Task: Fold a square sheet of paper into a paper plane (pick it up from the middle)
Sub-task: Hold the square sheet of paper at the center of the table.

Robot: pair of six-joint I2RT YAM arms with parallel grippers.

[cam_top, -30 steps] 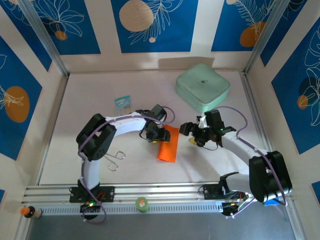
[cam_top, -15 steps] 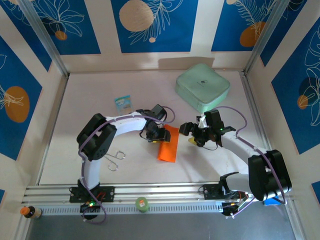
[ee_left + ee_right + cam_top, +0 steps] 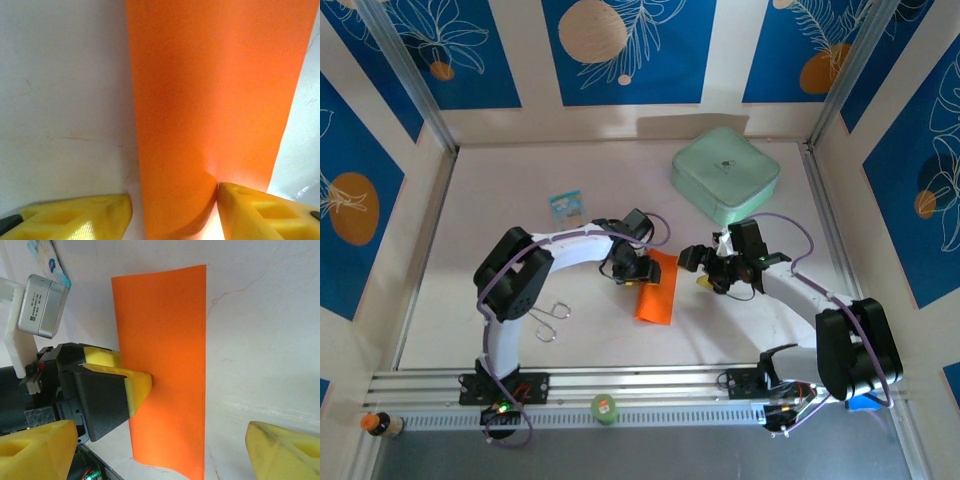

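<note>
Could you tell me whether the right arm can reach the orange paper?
Probably yes: the open right fingers face the orange paper, near edge free; left fingers rest on the far edge.

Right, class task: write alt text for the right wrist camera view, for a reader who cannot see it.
A bright orange folded paper rectangle lies on a pale table, with a yellow-tipped finger of the left gripper reaching over its left edge. The right gripper is open, its yellow fingertips in the bottom corners; a small blue-and-white packet peeks in top left.
</note>
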